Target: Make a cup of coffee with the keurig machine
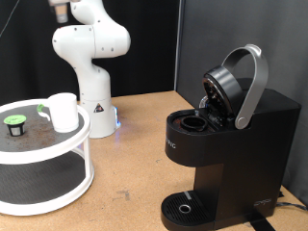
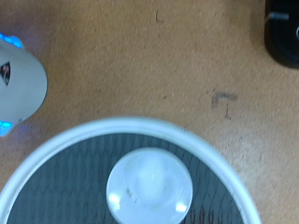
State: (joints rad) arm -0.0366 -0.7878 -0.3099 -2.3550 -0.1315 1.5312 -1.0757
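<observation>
I see no fingers, so I cannot tell the gripper's jaw state. The small white cylindrical mug (image 1: 64, 111) (image 2: 149, 188) stands on the round white tiered tray (image 1: 58, 152) (image 2: 56, 147), directly beneath the wrist camera. The black boxy Keurig brewer (image 1: 226, 154) stands lid-up, well apart. I'd descend centred, grasping the rim squarely.

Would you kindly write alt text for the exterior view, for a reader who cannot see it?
A black keurig machine stands on a wooden table with its lid raised. At the exterior view's left, a white cup and a small green-rimmed pod sit on a round two-tier stand, before the white robot arm; the gripper is partly out of frame.
</observation>
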